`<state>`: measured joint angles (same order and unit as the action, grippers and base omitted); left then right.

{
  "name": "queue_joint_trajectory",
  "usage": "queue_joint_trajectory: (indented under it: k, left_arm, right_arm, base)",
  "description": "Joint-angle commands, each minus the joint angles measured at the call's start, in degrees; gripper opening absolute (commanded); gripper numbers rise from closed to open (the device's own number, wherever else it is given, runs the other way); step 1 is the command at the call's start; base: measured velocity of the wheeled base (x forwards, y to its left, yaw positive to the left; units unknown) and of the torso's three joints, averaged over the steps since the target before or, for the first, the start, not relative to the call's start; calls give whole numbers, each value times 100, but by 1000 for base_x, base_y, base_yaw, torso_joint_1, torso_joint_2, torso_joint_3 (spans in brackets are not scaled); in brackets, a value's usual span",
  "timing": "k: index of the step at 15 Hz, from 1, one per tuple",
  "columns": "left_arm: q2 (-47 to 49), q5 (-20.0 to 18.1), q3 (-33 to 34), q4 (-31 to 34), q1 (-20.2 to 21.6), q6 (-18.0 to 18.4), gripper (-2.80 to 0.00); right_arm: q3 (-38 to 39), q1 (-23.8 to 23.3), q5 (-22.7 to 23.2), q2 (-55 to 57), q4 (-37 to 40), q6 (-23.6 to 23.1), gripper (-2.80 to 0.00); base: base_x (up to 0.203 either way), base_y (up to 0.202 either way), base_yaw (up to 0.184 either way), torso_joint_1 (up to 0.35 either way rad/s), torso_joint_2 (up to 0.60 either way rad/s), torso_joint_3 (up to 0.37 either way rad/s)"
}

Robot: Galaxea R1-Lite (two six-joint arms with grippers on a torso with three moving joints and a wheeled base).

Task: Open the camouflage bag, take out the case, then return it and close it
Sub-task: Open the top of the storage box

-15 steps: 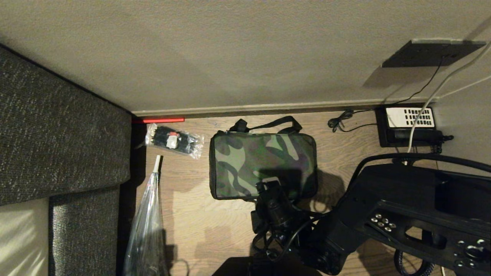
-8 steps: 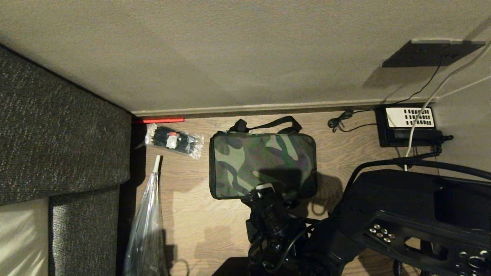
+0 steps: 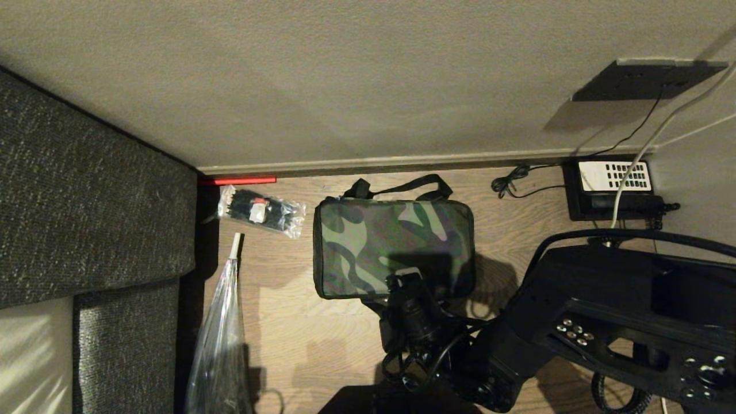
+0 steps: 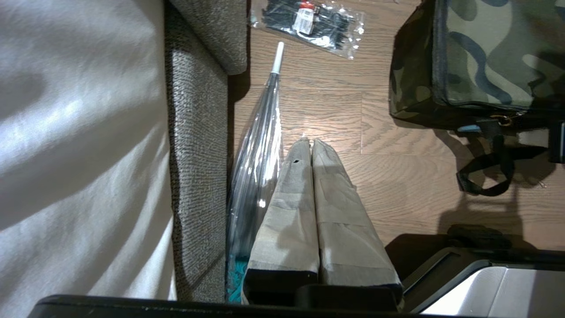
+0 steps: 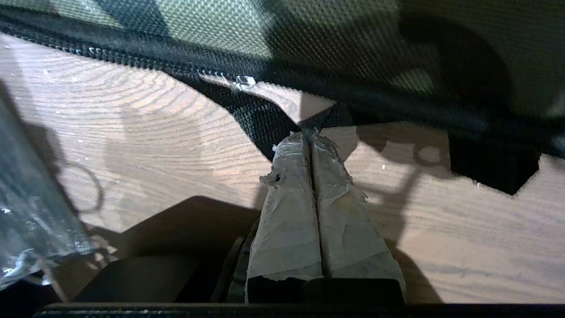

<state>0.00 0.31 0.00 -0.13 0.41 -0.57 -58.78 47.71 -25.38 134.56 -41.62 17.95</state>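
Lying flat on the wooden floor (image 3: 276,322), the camouflage bag (image 3: 368,244) is zipped closed, its long axis running left to right along the wall (image 3: 368,86), its carry strap (image 3: 402,185) on the wall side. My right pincer (image 5: 310,134) is at the bag's near edge, fingers pressed together on a black strap loop beside the zipper (image 5: 132,57). My left pincer (image 4: 310,142), fingers together too, hangs over the floor beside the clear umbrella (image 4: 260,145) and the grey sofa (image 3: 98,218). A packet of black ties (image 3: 261,210) lies left of the bag.

Woven cloth camouflage bag (image 3: 394,247), wood-grain floor (image 3: 299,333)
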Motion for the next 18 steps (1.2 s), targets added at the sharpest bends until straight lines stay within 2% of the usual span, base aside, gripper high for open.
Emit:
queue_joint_trajectory:
  k: [1, 3, 4, 13, 14, 15, 16, 17, 18]
  left_arm:
    - [0, 4, 9, -4, 2, -4, -280]
    - [0, 4, 9, -4, 2, -4, -280]
    - [0, 4, 9, -4, 2, -4, -280]
    - [0, 4, 9, -4, 2, -4, -280]
    - [0, 4, 9, -4, 2, -4, -280]
    - [0, 4, 9, -4, 2, -4, -280]
    - [0, 4, 9, -4, 2, -4, -280]
    - [0, 4, 9, -4, 2, -4, -280]
    - [0, 4, 9, -4, 2, -4, -280]
  right_arm:
    - [-248, -25, 16, 176, -4, -116, 0]
    - [-428, -25, 17, 348, -72, -137, 0]
    - [-533, -25, 16, 432, -85, -159, -280]
    - [-671, -17, 71, 501, -16, -348, -280]
    - [-615, -9, 143, 424, -23, -361, -237]
    - [-659, -16, 194, 369, -23, -357, 0]
    - [-728, -5, 192, 385, -62, -369, 0]
    - [-793, 36, 175, 433, -51, -355, -280]
    - [-946, 97, 166, 477, -36, -333, -280]
  base:
    - [0, 0, 0, 0, 0, 0]
    - [0, 0, 0, 0, 0, 0]
    - [0, 0, 0, 0, 0, 0]
    - [0, 0, 0, 0, 0, 0]
    - [0, 0, 0, 0, 0, 0]
    - [0, 0, 0, 0, 0, 0]
    - [0, 0, 0, 0, 0, 0]
    - [0, 0, 0, 0, 0, 0]
    - [0, 0, 0, 0, 0, 0]
